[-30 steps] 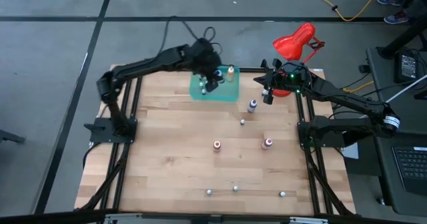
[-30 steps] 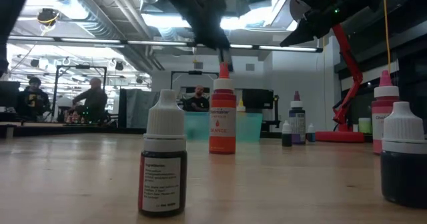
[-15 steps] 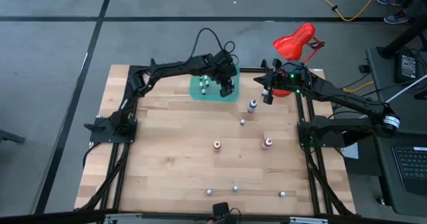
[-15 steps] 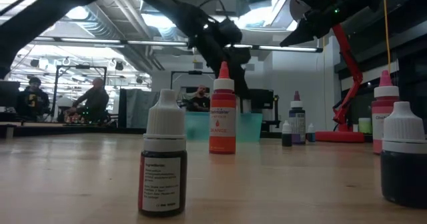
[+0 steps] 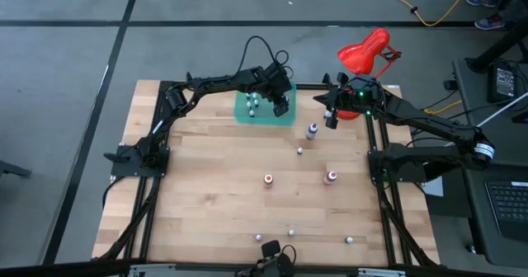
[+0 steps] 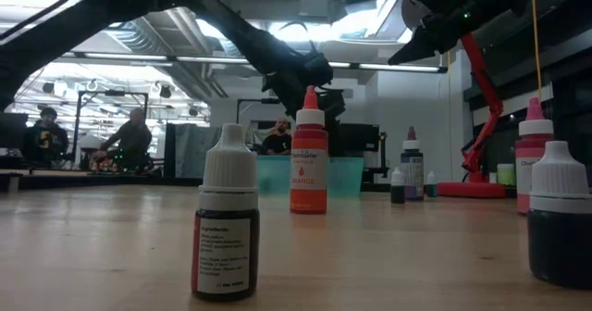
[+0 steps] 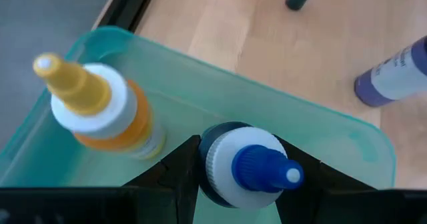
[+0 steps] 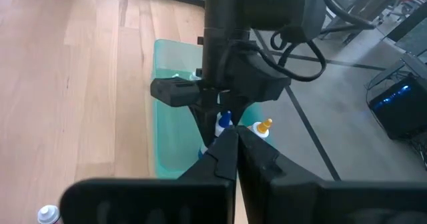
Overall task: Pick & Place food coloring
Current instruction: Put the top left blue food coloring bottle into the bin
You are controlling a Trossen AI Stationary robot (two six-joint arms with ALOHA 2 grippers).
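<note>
The food coloring bottles stand upright and scattered on the wooden table: a purple one (image 5: 312,130), an orange one (image 5: 268,179), a pink one (image 5: 331,176) and several tiny pale ones near the near edge. A teal tray (image 5: 247,114) sits at the far edge and holds a yellow-capped orange bottle (image 7: 93,107). My left gripper (image 5: 280,105) reaches down into the tray's right part and is shut on a blue-capped bottle (image 7: 248,165). My right gripper (image 5: 332,120) hangs shut above the table, right of the tray, and touches nothing. My left gripper pinches the blue-capped bottle between its two fingers (image 7: 179,169) at the white collar (image 7: 220,159) just under the blue nozzle. The fingers come from above, pointing down. The bottle stands upright inside the tray next to the yellow-capped one; whether its base touches the tray floor I cannot tell.
A red desk lamp (image 5: 363,53) stands at the table's far right corner, behind my right arm. Black frame rails (image 5: 157,178) run along the table's left and right sides. People sit far back in the room (image 6: 129,135). Bare wood lies left of the bottles.
My left gripper has moved toward the table's right over the tray and come down into its right part, beside the yellow-capped bottle; the arm's elbow has swung toward the table's right. It has hardly shifted in the last half second. My right arm has kept still.
</note>
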